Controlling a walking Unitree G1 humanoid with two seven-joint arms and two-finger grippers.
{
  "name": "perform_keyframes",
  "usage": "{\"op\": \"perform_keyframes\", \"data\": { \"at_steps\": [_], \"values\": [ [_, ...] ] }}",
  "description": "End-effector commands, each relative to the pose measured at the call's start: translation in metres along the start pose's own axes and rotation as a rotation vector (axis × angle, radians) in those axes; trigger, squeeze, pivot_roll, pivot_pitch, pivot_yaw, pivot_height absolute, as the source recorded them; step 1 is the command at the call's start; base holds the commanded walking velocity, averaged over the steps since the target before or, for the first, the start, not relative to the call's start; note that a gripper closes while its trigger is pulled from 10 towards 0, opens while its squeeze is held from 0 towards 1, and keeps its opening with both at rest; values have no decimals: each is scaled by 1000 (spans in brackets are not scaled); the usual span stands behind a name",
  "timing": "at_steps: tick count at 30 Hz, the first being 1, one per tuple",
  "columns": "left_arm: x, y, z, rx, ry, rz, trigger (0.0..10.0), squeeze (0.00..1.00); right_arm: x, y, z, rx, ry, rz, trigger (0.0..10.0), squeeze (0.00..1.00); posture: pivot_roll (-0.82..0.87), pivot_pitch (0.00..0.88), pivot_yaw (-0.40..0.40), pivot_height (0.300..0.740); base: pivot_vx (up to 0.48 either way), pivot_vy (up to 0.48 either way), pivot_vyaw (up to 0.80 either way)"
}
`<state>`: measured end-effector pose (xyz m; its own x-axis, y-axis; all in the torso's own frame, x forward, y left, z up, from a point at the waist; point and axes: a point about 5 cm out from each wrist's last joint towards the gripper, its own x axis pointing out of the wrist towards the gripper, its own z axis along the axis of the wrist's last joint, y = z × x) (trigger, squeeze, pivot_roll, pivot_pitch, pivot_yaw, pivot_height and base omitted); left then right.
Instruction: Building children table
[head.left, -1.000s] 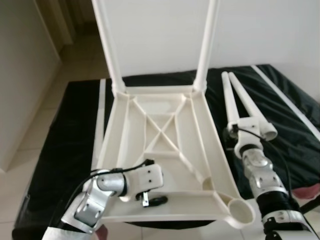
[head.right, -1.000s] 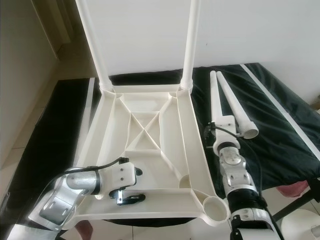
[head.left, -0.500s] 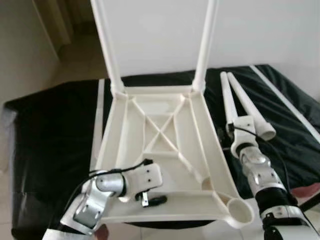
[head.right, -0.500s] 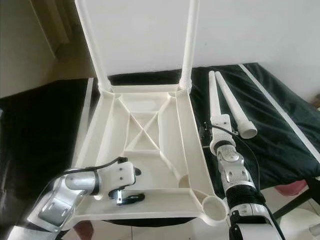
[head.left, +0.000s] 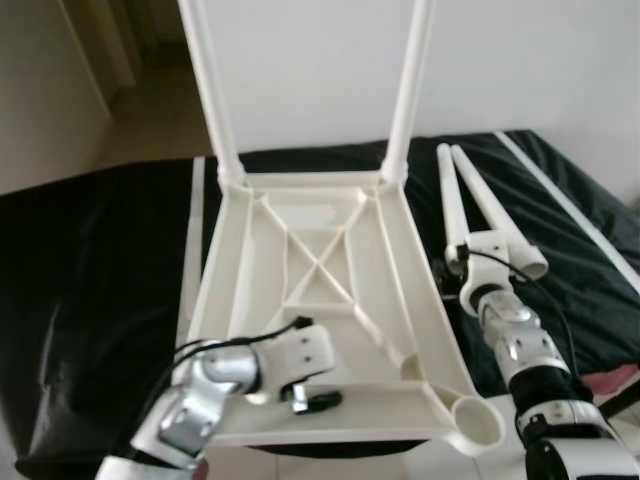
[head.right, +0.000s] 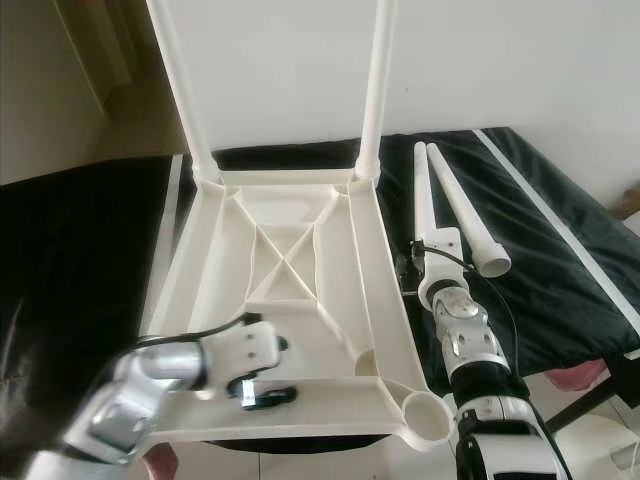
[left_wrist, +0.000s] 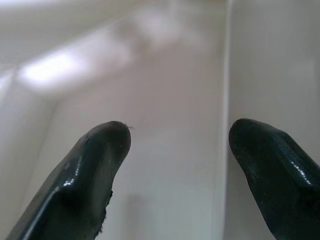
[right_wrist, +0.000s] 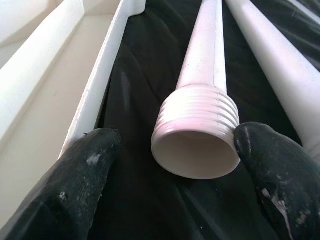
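The white table top lies upside down on a black cover. Two legs stand upright in its far corners. The near right corner socket is an open ring. Two loose white legs lie side by side on the cover, right of the top. My right gripper is open, its fingers either side of the threaded end of the loose leg nearer the top, not touching it. The other loose leg lies beside it. My left gripper is open, low inside the top's near frame channel.
The black cover spreads wide to the left and right, with a white stripe along its right side. A white wall rises just behind. Pale floor tiles show at the near edge, and something pink at the lower right.
The black cover now reaches much further left, hiding the floor there. My right gripper has edged a little forward at the loose leg's end. The left arm has barely shifted.
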<state>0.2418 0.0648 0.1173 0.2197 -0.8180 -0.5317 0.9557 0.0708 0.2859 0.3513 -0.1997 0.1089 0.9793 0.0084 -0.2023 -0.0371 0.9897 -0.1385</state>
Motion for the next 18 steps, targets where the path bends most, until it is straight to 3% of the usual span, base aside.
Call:
{"op": "perform_keyframes", "data": {
  "at_steps": [1,9,18],
  "values": [
    [11,2,-1,2,34,96,10000,0,2,18,-5,2,32,99,10000,0,42,0,-5,740,0,0,0],
    [21,12,12,45,20,107,10000,0,2,41,-3,-100,9,252,10000,0,44,0,-3,740,0,0,0],
    [23,16,17,52,7,106,10000,0,-3,49,-10,-141,23,315,10000,0,38,0,4,740,0,0,0]
  ]
}}
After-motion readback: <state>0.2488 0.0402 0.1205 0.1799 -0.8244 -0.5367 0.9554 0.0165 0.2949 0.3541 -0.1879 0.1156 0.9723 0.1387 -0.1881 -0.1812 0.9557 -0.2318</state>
